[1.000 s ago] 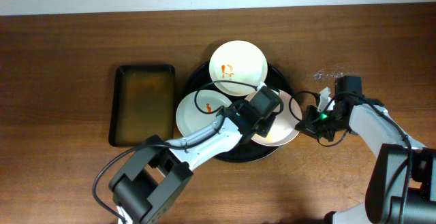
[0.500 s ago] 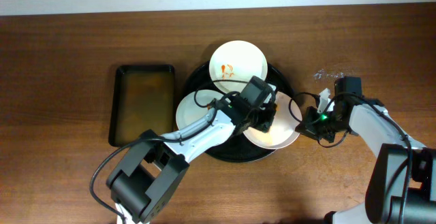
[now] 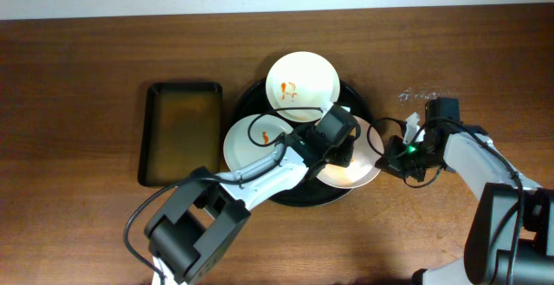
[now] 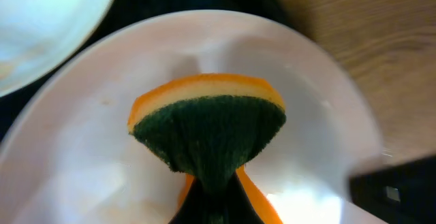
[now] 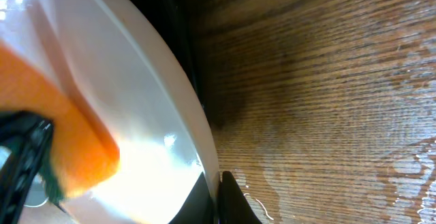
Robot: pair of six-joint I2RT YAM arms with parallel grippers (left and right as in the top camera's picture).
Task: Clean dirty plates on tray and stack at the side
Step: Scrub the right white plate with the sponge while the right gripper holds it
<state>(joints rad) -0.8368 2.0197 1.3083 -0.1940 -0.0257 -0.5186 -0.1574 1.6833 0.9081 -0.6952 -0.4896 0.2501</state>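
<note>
Overhead view: a back plate (image 3: pixel 301 81), a left plate (image 3: pixel 247 142) and a right plate (image 3: pixel 357 174) are seen on the round black tray (image 3: pixel 357 103). An orange-green sponge (image 4: pixel 208 125) is pinched by the left gripper (image 3: pixel 343 154) and pressed onto the right plate. Its outer rim is clamped between the right gripper (image 3: pixel 387 152) fingers.

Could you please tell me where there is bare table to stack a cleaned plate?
Bare wood lies left of the rectangular tray and in the far right corner beyond the right hand. The round black tray is crowded: three plates, plus the left hand holding a sponge.
</note>
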